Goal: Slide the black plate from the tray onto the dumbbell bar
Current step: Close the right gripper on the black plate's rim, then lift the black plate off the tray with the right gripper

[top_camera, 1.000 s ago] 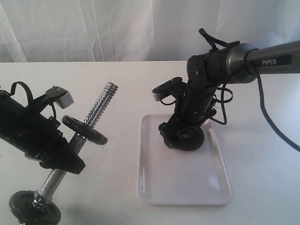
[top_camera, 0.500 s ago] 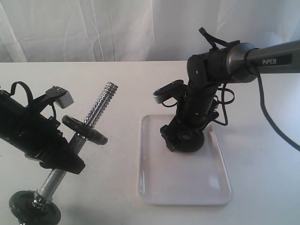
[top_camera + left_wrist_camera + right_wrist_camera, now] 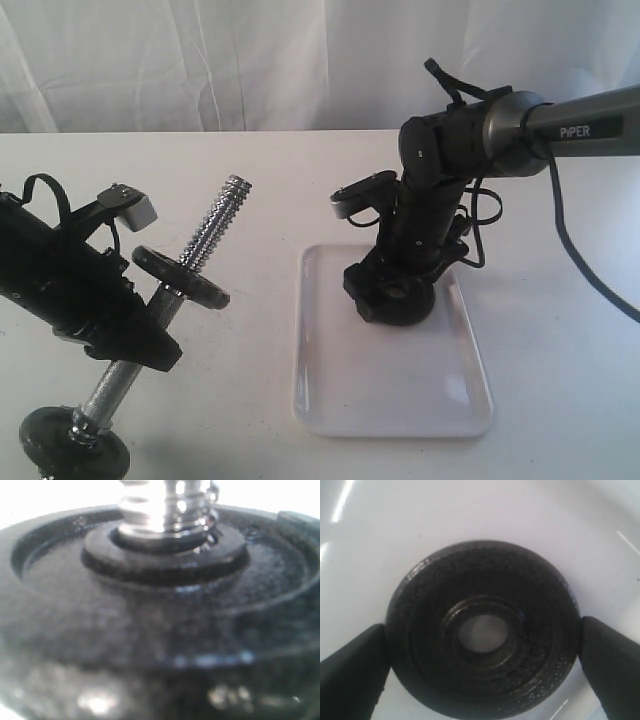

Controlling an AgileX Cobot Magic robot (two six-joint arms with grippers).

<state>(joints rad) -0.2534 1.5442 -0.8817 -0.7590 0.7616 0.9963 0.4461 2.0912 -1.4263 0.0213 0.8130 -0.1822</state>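
Jaws of right gripper pinch the black plate over the tray, wrist now slightly more upright; left gripper clamps the dumbbell bar, unchanged.

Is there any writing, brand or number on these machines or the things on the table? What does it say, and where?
"PiPER": white letters on the grey tube of the right arm.
Nothing else: no writing shows on the black plate, the tray or the dumbbell bar in any view.
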